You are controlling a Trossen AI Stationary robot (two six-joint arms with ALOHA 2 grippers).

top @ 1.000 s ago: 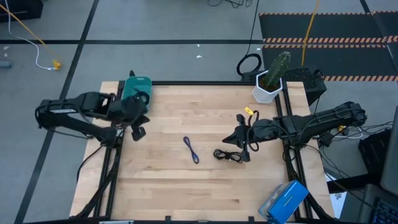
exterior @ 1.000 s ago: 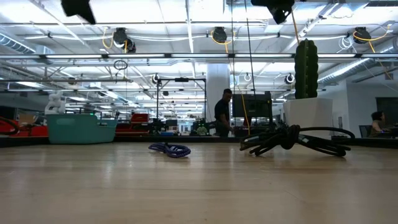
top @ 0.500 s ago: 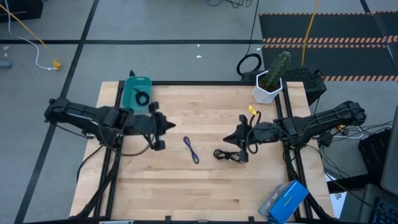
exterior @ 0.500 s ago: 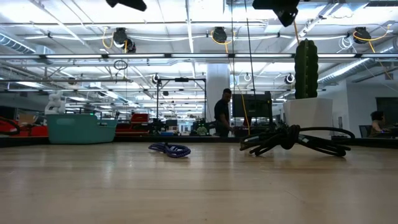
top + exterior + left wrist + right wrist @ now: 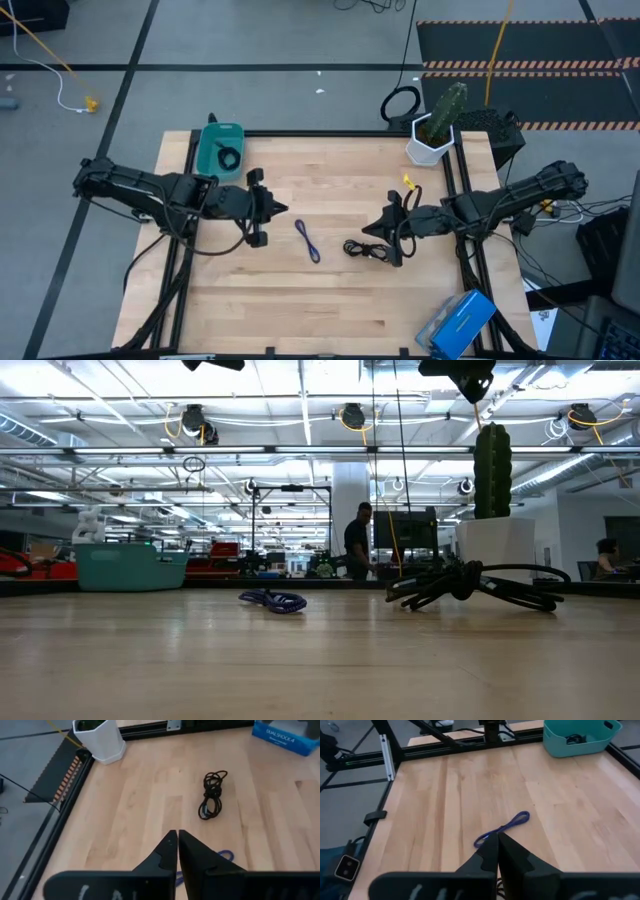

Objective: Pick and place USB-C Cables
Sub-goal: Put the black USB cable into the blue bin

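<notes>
The blue-purple cable [image 5: 307,240] lies loose mid-table; it also shows in the low view [image 5: 272,600] and the right wrist view [image 5: 502,829]. One black coiled cable [image 5: 369,250] lies to its right on the wood [image 5: 212,795] [image 5: 470,585]. Another black coil [image 5: 230,157] rests in the teal tray [image 5: 207,155] at the far left corner [image 5: 580,742]. My left gripper [image 5: 272,210] hovers shut, left of the blue cable [image 5: 177,834]. My right gripper [image 5: 388,228] hovers shut above the black coil's right side [image 5: 498,836].
A cactus in a white pot [image 5: 432,140] stands at the far right corner [image 5: 100,742]. A blue box [image 5: 458,322] sits at the near right corner. Bare wood lies between the tray and the cables and along the near edge. People stand in the room beyond.
My left gripper has swung from beside the teal tray toward the table's right and near side, ending left of the blue cable; the black coil in the tray is now uncovered. My right gripper has edged slightly toward the near edge. The cables have not moved.
</notes>
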